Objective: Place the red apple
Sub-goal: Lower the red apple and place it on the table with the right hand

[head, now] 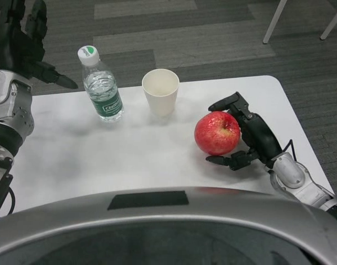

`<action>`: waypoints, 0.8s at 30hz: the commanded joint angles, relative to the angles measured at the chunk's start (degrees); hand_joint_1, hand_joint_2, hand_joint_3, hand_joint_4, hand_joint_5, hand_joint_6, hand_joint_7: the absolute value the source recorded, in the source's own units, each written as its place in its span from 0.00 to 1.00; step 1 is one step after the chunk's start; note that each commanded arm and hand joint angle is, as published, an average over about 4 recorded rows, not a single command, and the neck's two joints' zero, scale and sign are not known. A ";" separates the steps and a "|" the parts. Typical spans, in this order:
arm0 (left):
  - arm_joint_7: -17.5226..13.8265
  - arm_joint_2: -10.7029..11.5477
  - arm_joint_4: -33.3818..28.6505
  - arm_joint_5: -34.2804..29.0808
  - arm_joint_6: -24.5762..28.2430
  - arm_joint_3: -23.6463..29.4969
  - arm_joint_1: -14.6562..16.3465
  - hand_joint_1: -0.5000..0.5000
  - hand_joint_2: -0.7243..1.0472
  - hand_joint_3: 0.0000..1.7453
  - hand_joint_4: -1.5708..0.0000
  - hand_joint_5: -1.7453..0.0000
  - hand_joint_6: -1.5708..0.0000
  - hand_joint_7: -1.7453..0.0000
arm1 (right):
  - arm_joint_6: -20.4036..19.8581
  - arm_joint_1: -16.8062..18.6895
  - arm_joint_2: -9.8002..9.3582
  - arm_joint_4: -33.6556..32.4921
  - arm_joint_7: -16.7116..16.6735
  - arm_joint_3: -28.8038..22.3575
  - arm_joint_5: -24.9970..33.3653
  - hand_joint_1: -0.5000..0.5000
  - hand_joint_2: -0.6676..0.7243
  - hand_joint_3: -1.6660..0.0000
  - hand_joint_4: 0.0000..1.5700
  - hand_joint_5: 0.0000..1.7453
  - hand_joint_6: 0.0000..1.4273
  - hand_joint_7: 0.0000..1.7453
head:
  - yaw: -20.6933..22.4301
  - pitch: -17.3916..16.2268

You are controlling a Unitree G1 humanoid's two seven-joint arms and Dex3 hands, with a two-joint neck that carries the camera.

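A clear plastic water bottle is seen upright in the upper left part of the frame, on the white table. It is closed by a white cap with a green mark, and a green label with white lettering is wrapped around its lower half; the lettering is too small and slanted to be read with certainty. Just right of the bottle, near the upper centre, a plain white paper cup is set upright and open; no print is seen on it.

The red apple is found right of centre, resting on the table with its stem hollow turned up and to the right. It is cupped by the right hand, which reaches in from the lower right corner on a silver forearm. The black fingers are curved around the apple's right side: the upper ones are laid against its top right edge, and the lower ones are stretched along the table beneath its lower right edge. The apple is thus gripped loosely from the side.

The left hand is held raised at the upper left edge, apart from the bottle, with nothing in it; its fingers are spread, one pointing right toward the bottle
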 commanded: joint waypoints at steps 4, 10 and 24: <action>0.25 0.68 0.21 -0.04 0.22 0.09 0.59 0.00 0.25 0.00 1.00 0.94 1.00 0.96 | 1.02 0.54 0.53 0.16 1.05 -1.32 -0.61 0.25 0.07 0.48 0.00 0.75 0.05 1.00 | 0.01 -0.12; 0.25 0.68 0.12 -0.06 0.22 0.16 0.92 0.00 0.25 0.03 1.00 0.94 1.00 0.96 | 1.02 0.70 0.60 0.54 1.18 -1.48 -0.61 0.25 0.09 0.43 0.00 0.57 0.00 0.94 | -0.13 -0.11; 0.25 0.68 0.16 -0.12 0.22 0.18 1.09 0.00 0.25 0.01 1.00 1.00 1.00 0.96 | 1.02 0.72 0.60 0.73 1.82 -1.83 -0.61 0.08 0.13 0.42 0.00 0.07 0.00 0.52 | -0.06 -0.40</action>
